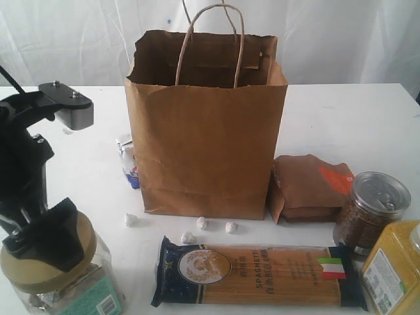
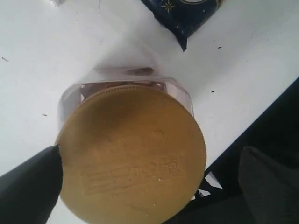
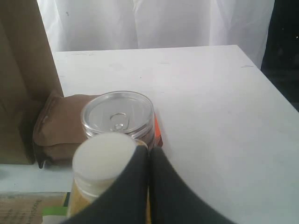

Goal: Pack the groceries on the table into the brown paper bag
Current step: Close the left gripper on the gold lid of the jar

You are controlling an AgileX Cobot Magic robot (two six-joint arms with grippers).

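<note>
While all groceries [image 1: 262, 272] lie unpacked outside the bag [image 1: 203, 144], left gripper [image 2: 149, 168] stands open around the tan-lidded jar [image 1: 92, 292], right gripper [image 3: 149, 156] closed.

The brown paper bag [image 1: 207, 151] stands upright and open on the white bench [image 1: 354, 125]. The spaghetti pack [image 1: 256, 270] lies flat before it, with the tan-lidded jar [image 2: 131, 154] at the left. The pouch [image 1: 308, 187], silver-lidded jar [image 1: 373, 210] and yellow-grain bottle [image 1: 394, 272] cluster at the right.
</note>
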